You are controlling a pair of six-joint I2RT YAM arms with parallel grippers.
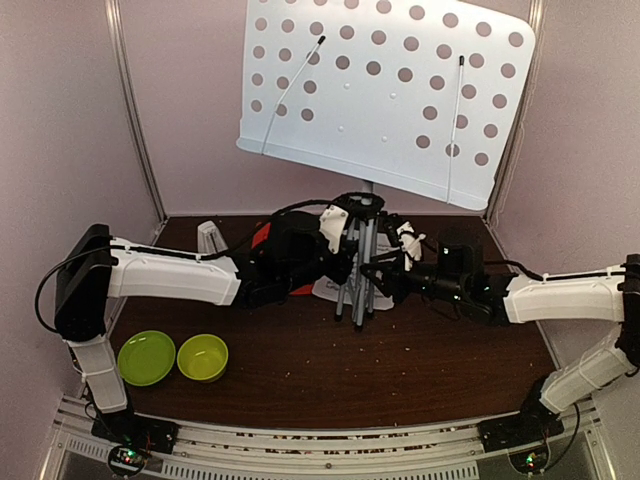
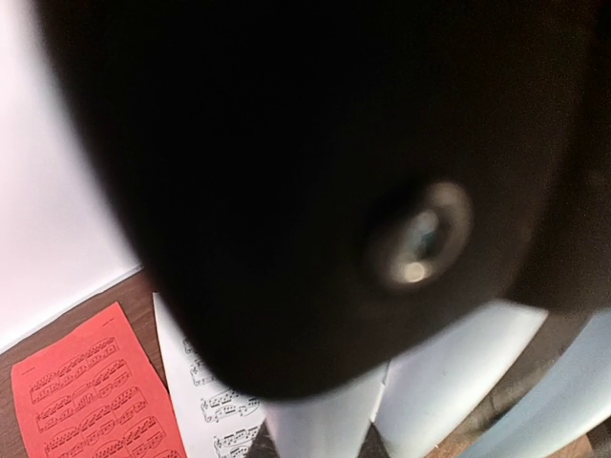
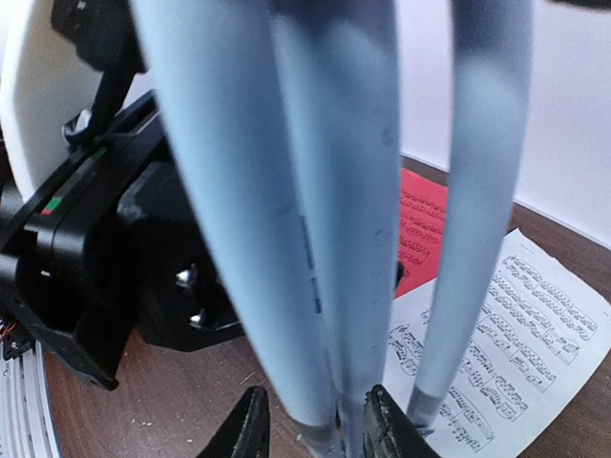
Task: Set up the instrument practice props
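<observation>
The grey-white music stand stands at mid-table with its tripod legs folded together and its perforated desk high above. My right gripper is closing around two of the leg tubes, one fingertip on each side. My left gripper is closed on a grey tube of the stand. The red sheet and the white sheet lie flat on the table under the stand. The whitish metronome stands at the back left.
Two lime-green bowls sit at the front left. Pale walls close in the back and both sides. The stand's desk overhangs the back of the table. The left arm's black wrist is close beside the stand legs.
</observation>
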